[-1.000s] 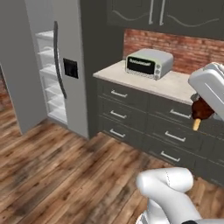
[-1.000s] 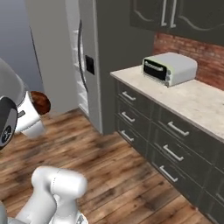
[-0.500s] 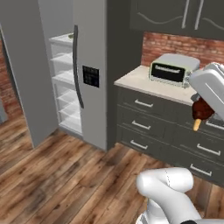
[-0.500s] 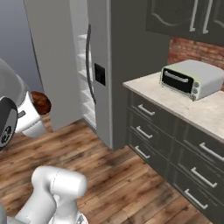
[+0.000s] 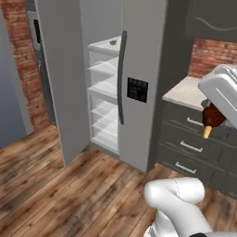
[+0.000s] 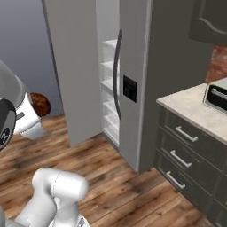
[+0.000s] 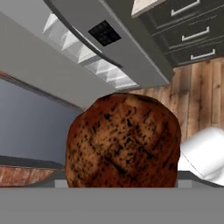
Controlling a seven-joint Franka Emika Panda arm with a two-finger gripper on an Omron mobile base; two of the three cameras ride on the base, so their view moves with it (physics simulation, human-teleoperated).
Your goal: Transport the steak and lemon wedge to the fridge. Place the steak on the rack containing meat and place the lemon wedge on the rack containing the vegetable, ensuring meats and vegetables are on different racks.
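The jaws [image 5: 214,121] stand wide and clamp the steak [image 7: 123,141], which sits right between them, held up in the air off the floor. In the left base view the steak [image 5: 212,116] shows as a dark red-brown lump tucked under the white hand, with its pale tan stub [image 5: 207,132] pointing down below the jaws. In the right base view the steak [image 6: 40,103] pokes out beyond the hand toward the fridge side. In the hand view the charred brown meat sits directly ahead of the jaws and hides both fingertips.

Well beyond the jaws stands the fridge [image 5: 139,69], grey, with a black dispenser panel [image 5: 137,89] and a long dark handle [image 5: 121,78] on its closed door. Its other door [image 5: 62,78] is swung open, and white shelves [image 5: 105,88] show inside; what lies on them is too small to tell.

Beside the fridge, a pale worktop [image 6: 199,111] runs over dark drawers [image 6: 184,150] with light handles. A toaster oven [image 6: 216,95] stands on the worktop at the far edge of the right base view. The floor [image 5: 55,185] below the jaws is wood plank, and a red brick wall [image 5: 215,58] shows behind the worktop.
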